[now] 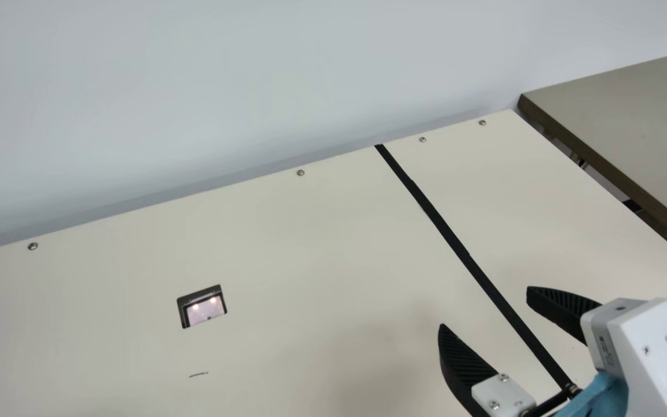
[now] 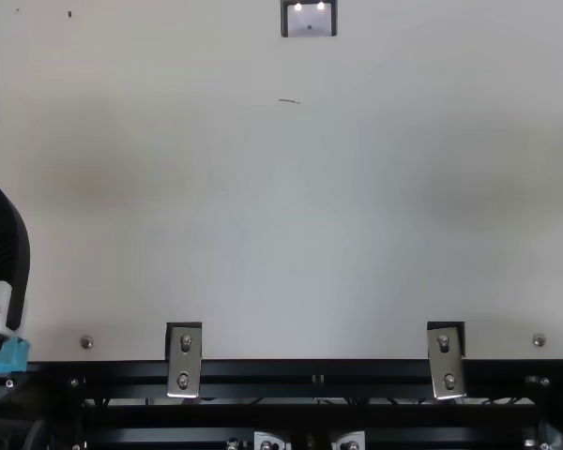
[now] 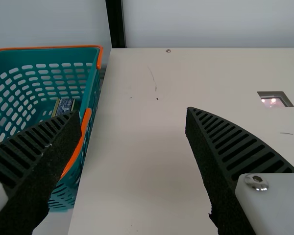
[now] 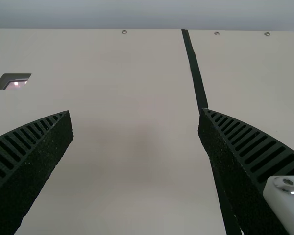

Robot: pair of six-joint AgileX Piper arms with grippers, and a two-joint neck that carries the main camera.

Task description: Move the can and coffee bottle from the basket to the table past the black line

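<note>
the transfer looks unstarted — a printed item (image 3: 64, 106), perhaps the can, sits in the basket (image 3: 91, 90) beyond a finger of the wide-spread left tool (image 3: 133, 112). both lifts and the crossing of the black line (image 1: 451, 233) — below the equally wide right tool (image 1: 485, 307) — seem left to do.

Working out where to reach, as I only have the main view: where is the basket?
Observer: The left wrist view shows the teal basket beside the table, past its left edge.
Operator: Anything in it?
Observer: Yes, a small item with a blue label, partly hidden. I can't tell whether it is the can or the bottle.
Operator: How does that arm's grip stand?
Observer: The left end effector is open, with nothing between its fingers.
</note>
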